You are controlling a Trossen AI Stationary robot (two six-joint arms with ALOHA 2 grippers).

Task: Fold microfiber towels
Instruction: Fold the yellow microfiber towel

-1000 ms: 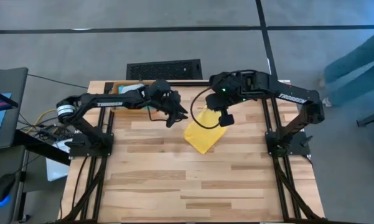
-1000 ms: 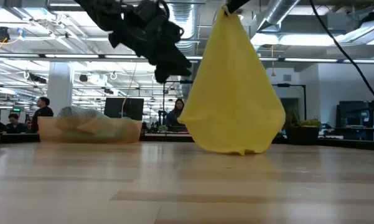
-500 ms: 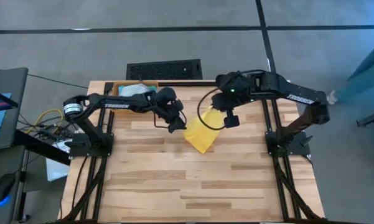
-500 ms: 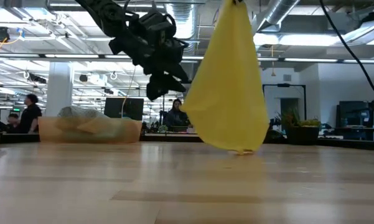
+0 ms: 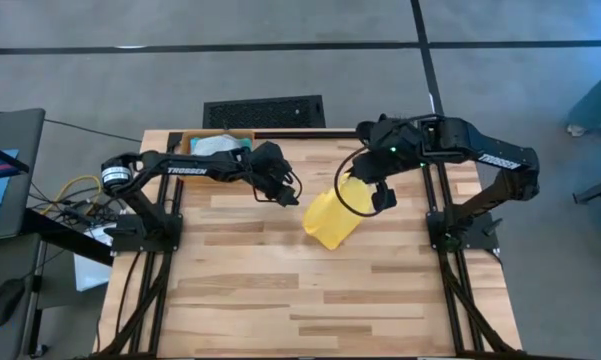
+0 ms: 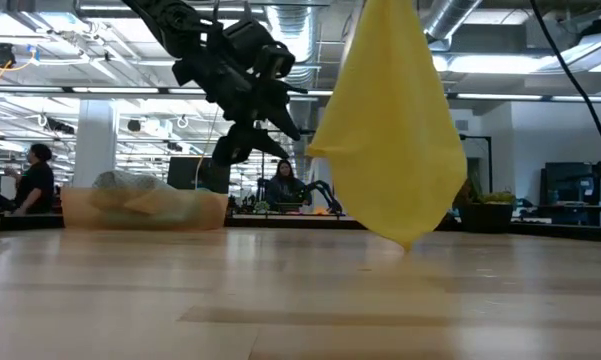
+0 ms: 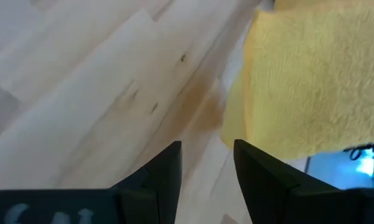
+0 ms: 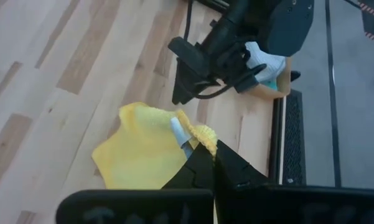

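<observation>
The yellow microfiber towel [image 5: 330, 216] hangs in a long drape [image 6: 390, 120] from my right gripper [image 8: 211, 154], which is shut on it above the middle of the table. The drape narrows to a lower corner [image 6: 408, 238] close over the wood. My left gripper [image 5: 286, 196] stands open just left of the towel, slanting down, with nothing between its fingers [image 7: 206, 158]. The towel's edge [image 7: 299, 81] shows a little ahead of them. Other towels lie bunched in the orange tray [image 5: 195, 140] at the far left. My right gripper pinches a bunched corner of the yellow towel [image 8: 203, 134] between its two fingers, beside a small white label. The fingers slant down from the table's right and far side. The towel hangs slack below them. Whether its lowest corner touches the table, I cannot tell.
The orange tray [image 6: 145, 208] with a pale and a blue towel [image 8: 264, 62] sits by the far left edge, behind my left arm. Bare wood [image 5: 330, 300] covers the near half of the table. People show in the room beyond.
My right gripper has gone up and toward the table's right edge with the towel, whose lower edge has come off the wood and now hangs to a point. My left gripper has sunk toward the table and rolled about its own axis, staying open.
</observation>
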